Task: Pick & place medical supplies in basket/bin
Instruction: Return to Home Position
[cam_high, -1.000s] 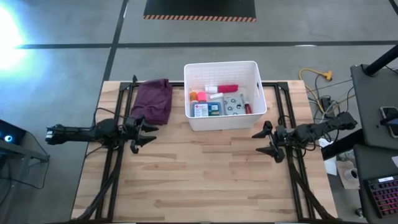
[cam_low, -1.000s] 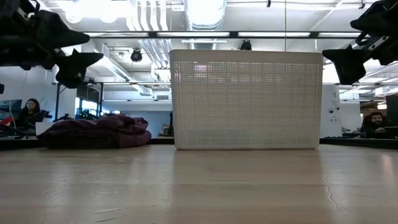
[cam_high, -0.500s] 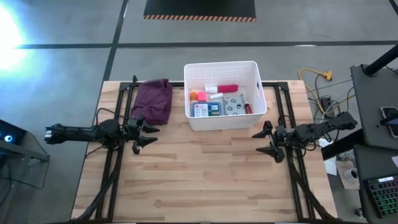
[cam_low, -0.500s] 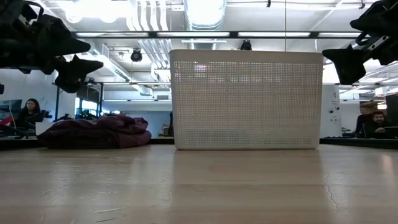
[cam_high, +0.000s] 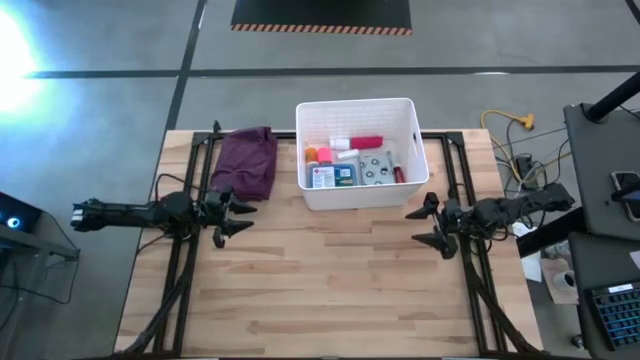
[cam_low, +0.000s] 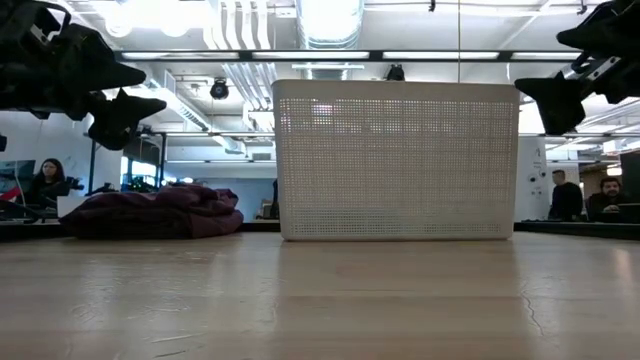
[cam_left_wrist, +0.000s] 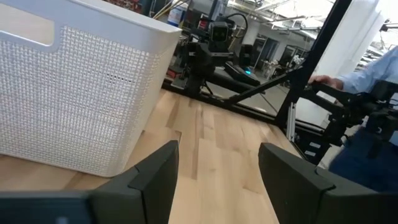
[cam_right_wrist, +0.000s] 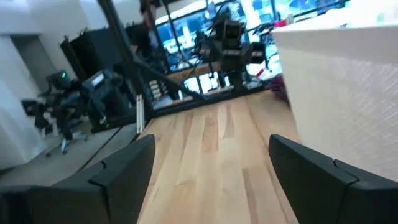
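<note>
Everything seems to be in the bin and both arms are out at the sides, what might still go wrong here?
The left gripper, fingers open, hovers close to the purple cloth; swinging toward it might snag the fabric. The right gripper, also open, hangs near the front corner of the white bin; a sideways move might nudge it.

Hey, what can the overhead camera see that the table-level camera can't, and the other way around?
Only the high view shows inside the white bin: the blue first-aid box, patterned packet and red tube. Only the low view shows the bin wall's mesh pattern and people in the room behind. Both show the bin, the purple cloth beside it, and the left gripper and right gripper held in the air, jaws open.
</note>
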